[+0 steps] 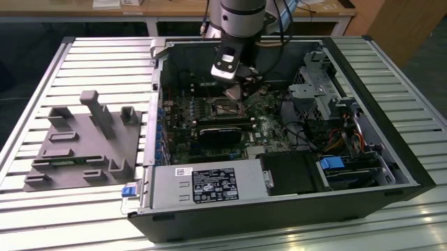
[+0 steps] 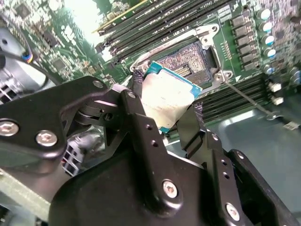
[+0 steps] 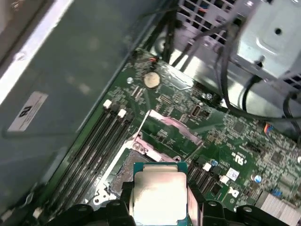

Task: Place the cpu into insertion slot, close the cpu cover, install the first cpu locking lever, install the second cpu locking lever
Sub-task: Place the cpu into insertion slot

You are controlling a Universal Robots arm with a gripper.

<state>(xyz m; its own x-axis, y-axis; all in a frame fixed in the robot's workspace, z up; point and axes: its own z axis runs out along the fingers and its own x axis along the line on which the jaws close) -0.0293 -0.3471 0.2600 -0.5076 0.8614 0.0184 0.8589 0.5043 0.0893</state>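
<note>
Ribbed aluminium slats form the table (image 1: 84, 57), and an open black computer case (image 1: 391, 172) lies on its side across the middle of it. Inside the case, the gripper (image 2: 167, 94) pinches the cpu (image 2: 170, 88) by 2 opposite edges. Its matte black fingers (image 2: 143, 122) have ridged tips and bright screw heads.

The cpu is a flat square, so no side is the longer. Its dull silver lid, with a thin teal-green rim, faces back toward the wrist, and it is held at a tilt. It hangs over the near edge of the insertion slot (image 2: 188, 61); whether it touches cannot be told. The slot is a square bed of fine gold contacts in a bright steel frame.

In the first wrist view the cpu cover (image 3: 165, 125), a thin shiny frame, stands swung up at the slot's far edge. A thin wire lever (image 2: 247, 96) runs off 1 slot corner. Long black memory slots (image 2: 164, 19) lie beside the slot.

Along the case's edge nearest the exterior camera, a grey power supply carries a white sticker (image 1: 213, 184) with black print. A grey moulded fixture (image 1: 84, 146) sits toward the table's edge at the exterior view's left.
</note>
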